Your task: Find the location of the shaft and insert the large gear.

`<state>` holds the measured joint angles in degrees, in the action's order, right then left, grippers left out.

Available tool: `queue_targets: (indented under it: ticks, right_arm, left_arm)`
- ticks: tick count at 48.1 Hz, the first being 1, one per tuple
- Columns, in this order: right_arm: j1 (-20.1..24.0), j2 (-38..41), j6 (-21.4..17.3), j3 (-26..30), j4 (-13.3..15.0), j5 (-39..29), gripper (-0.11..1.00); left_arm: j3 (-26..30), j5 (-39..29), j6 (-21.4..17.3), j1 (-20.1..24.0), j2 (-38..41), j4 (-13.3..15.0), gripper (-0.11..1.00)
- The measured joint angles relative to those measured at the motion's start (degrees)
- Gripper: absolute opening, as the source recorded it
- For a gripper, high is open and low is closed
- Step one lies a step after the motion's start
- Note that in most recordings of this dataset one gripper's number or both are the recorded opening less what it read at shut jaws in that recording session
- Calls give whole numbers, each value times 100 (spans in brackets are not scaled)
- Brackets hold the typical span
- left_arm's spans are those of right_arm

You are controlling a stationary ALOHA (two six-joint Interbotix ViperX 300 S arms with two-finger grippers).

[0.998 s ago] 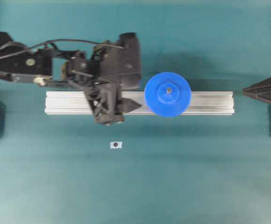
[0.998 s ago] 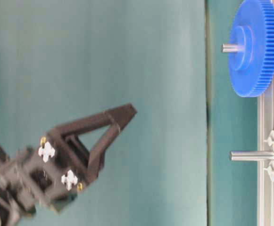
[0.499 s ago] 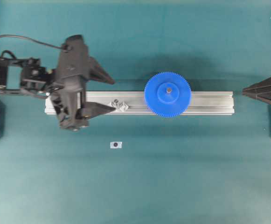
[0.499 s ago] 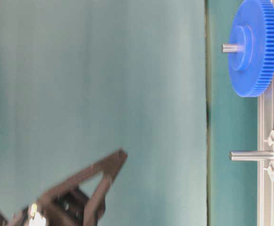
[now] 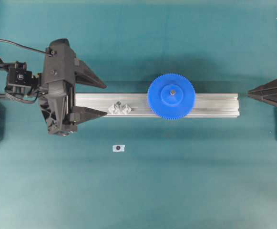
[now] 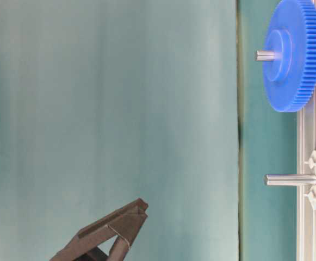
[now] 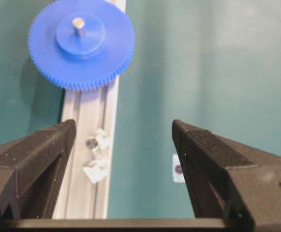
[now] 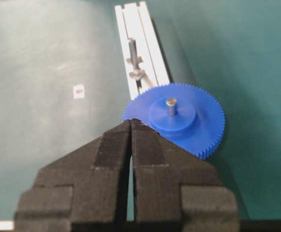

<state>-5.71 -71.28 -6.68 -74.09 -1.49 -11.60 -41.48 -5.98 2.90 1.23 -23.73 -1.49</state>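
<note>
My left end effector hangs over the left end of the silver rail, its two black fingers spread wide apart with nothing between them; from my left wrist I look straight through the gap onto the rail and the green bench. The big blue gear sits flat on the rail, right of its middle, threaded on a grey metal pin that pokes up through its hub. A second pin, bare, stands on the rail to the left of the gear, rising between a pair of clear mounts; it lies between my left end effector and the gear, apart from both. A small white tag with a dark dot lies on the bench on the near side of the rail, well apart from it. My right end effector is at the right edge of the bench, off the rail's right end, its fingers pressed together and holding nothing, pointing toward the gear.
</note>
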Motion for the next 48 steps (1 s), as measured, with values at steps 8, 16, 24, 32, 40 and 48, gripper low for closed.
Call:
queue_targets:
  ticks: [8, 16, 24, 32, 40, 48]
  right_arm:
    - [0, 0, 0, -9, 0, 0, 1]
    - [9, 0, 0, -9, -9, 9, 1]
    - [0, 0, 0, 0, -9, 0, 1]
    - [0, 0, -9, -9, -9, 0, 1]
    - [0, 0, 0, -9, -9, 0, 1]
    - [0, 0, -9, -9, -9, 0, 1]
  left_arm:
    - [-26, 62, 0, -35, 0, 18, 81]
    - [-35, 70, 0, -35, 0, 0, 81]
    - [-44, 70, -18, -35, 0, 0, 81]
    - [-44, 70, -18, -35, 0, 0, 81]
    - [-44, 70, -18, -44, 0, 18, 81]
    - [-44, 70, -18, -35, 0, 18, 81]
